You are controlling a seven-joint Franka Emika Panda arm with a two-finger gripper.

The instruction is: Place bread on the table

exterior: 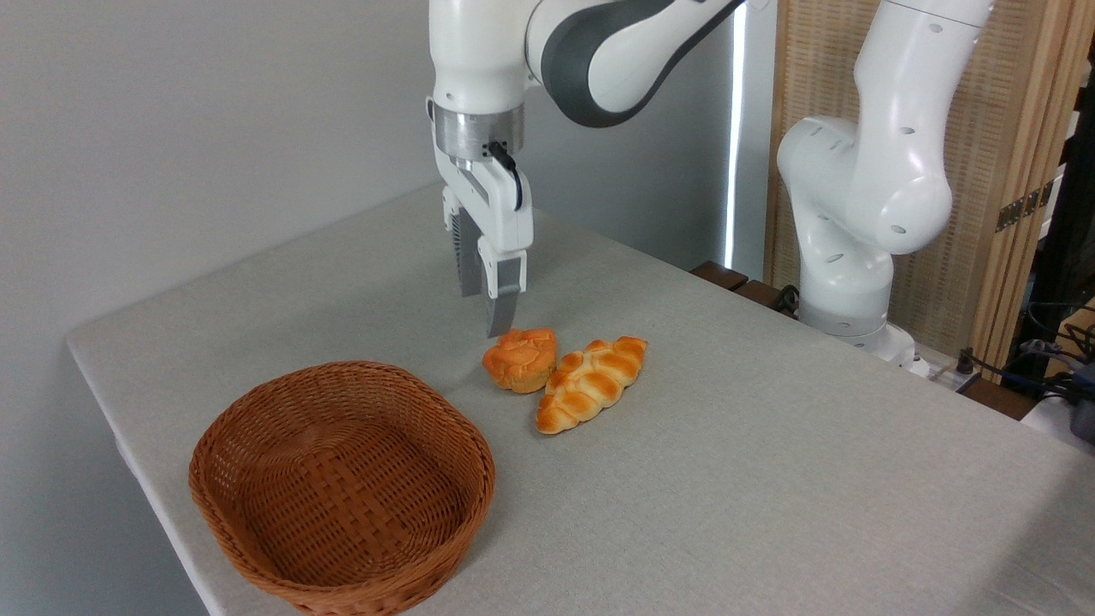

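Grey wall fills the background on the left side, and slatted wooden panels stand behind the robot base at the right. A light grey tabletop [770, 479] with rounded corners carries all items.

Left to right:

1. Wicker basket [342, 488]. Brown, woven, shallow, with nothing visible inside. It sits below and to the left of the end effector, well apart from it, near the front left edge of the tabletop.

2. End effector [486, 295]. It points straight down from the white wrist of the arm [599, 51]. Two grey fingers are visible with a wide gap between them; they are wide open and hold nothing. The fingertips hang just above the bread, and contact cannot be confirmed from this view.

3. Bread [520, 359]. Small round golden-orange bun with a swirled top. It rests on the tabletop directly below the end effector, slightly to the right of the fingertips.

4. Braided loaf [592, 382]. Longer oval loaf, lying diagonally on the tabletop, below and to the right of the end effector. Its left side touches or nearly touches the bread.

5. Robot base [847, 248]. White column at the far right edge of the tabletop, well to the right of the end effector, with cables [1035, 359] beside it.
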